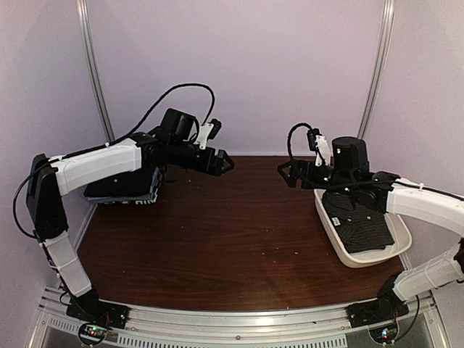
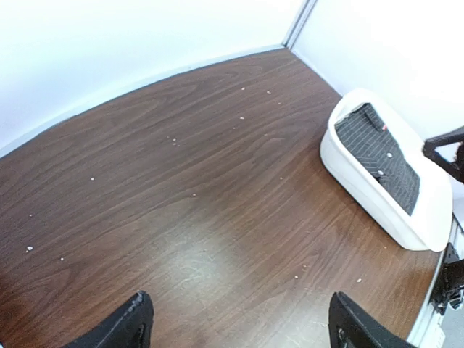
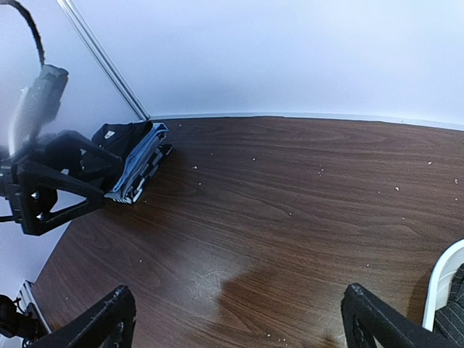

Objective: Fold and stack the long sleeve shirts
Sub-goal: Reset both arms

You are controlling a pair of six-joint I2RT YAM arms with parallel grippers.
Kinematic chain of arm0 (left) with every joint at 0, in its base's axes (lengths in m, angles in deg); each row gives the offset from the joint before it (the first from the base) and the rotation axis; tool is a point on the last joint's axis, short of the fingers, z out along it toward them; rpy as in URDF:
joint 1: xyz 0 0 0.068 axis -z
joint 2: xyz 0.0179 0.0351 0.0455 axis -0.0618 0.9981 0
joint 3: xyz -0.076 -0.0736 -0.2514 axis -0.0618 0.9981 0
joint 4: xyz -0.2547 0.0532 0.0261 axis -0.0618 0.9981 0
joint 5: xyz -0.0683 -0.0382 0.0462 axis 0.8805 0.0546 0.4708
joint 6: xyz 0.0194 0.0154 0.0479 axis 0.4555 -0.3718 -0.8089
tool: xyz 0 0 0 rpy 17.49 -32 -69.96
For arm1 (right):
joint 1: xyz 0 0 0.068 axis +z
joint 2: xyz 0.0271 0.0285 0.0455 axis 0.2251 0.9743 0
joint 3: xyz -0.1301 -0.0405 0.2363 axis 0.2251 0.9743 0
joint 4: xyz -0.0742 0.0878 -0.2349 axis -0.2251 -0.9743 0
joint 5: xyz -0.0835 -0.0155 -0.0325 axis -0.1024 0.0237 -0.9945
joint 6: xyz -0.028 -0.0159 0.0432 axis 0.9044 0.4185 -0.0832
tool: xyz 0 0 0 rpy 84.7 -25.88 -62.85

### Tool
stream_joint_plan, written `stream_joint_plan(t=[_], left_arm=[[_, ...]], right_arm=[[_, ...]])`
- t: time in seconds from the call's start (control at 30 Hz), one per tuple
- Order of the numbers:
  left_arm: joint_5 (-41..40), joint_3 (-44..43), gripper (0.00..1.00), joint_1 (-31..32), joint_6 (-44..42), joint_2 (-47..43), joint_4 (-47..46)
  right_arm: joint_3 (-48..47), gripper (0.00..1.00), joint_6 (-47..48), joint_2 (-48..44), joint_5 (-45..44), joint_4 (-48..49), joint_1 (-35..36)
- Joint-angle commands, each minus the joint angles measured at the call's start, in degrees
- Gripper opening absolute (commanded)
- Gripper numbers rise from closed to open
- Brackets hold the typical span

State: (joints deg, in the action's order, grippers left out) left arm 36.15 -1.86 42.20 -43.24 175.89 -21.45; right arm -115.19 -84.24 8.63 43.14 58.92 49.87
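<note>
A folded stack of long sleeve shirts (image 1: 122, 190), dark cloth with some blue layers, lies at the back left corner; the right wrist view shows that stack (image 3: 135, 155) against the wall. Another dark shirt (image 1: 360, 223) with a fine pale pattern lies in a white tub (image 1: 370, 259) on the right, also seen as the patterned shirt (image 2: 382, 150) in the left wrist view. My left gripper (image 1: 226, 164) hangs open over the back of the table, right of the stack, nothing between its fingers (image 2: 132, 326). My right gripper (image 1: 287, 174) is open and empty, left of the tub.
The brown wooden table (image 1: 232, 239) carries small pale crumbs. Pale walls with metal corner posts close in the back and sides. The tub's wall (image 2: 366, 199) stands near the right edge, and a metal rail (image 1: 232, 322) runs along the near edge.
</note>
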Motion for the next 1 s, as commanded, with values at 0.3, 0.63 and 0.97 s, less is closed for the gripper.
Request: stream_joint_plan(t=[0.3, 0.63, 0.97], left_arm=[[-9.74, 23.09, 0.86, 2.39, 4.92, -24.07, -17.02], [-17.19, 27.38, 0.92, 2.39, 7.76, -27.54, -17.81], [-20.64, 26.64, 0.98, 2.39, 7.19, -27.17, -17.14]], right_arm=[[3.63, 1.0, -2.09, -8.78, -8.15, 0.63, -0.3], [4.8, 1.0, -2.31, -10.51, -11.07, 1.83, -0.3], [3.59, 1.0, -1.45, -9.76, -12.44, 1.44, -0.3]])
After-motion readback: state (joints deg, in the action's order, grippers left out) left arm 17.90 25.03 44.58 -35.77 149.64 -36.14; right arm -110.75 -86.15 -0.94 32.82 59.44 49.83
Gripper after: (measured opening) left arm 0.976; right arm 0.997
